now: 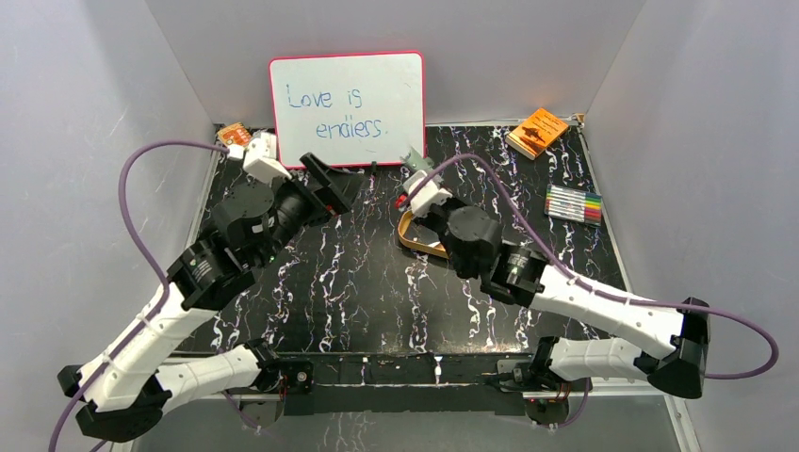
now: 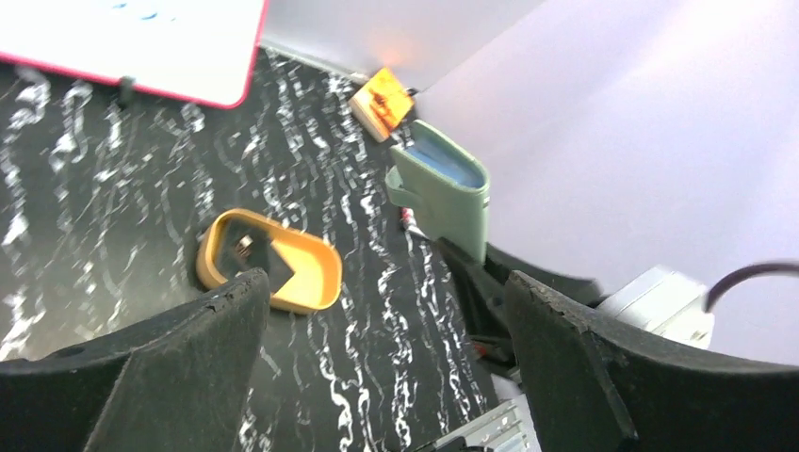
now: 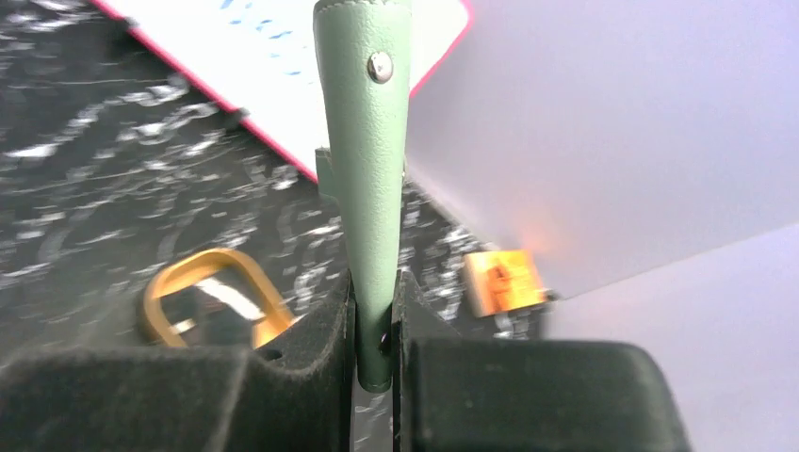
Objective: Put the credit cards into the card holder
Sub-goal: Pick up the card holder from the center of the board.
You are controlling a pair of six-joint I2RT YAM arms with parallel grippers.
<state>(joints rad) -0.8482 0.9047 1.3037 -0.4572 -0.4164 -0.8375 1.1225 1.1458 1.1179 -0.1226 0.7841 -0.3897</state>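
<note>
While the left claw (image 1: pixel 339 184) hangs over the table (image 1: pixel 377 282) with its two fingers parted and bare in the overhead view, the right claw (image 1: pixel 415 175) is clamped on the one card holder (image 1: pixel 415 158), which sticks out beyond its tips; one orange tray (image 1: pixel 406 235) lies under its wrist. From the left wrist, the left claw (image 2: pixel 386 377) gapes, the tray (image 2: pixel 316 282) ahead of it holding dark credit cards (image 2: pixel 276 268) (their number cannot be told), the card holder (image 2: pixel 448 188) raised farther right. From the right wrist, the right claw (image 3: pixel 375 348) pinches the card holder (image 3: pixel 369 188) upright, one pale snap (image 3: pixel 380 66) far from the fingertips, the tray (image 3: pixel 155 297) ahead to the left.
</note>
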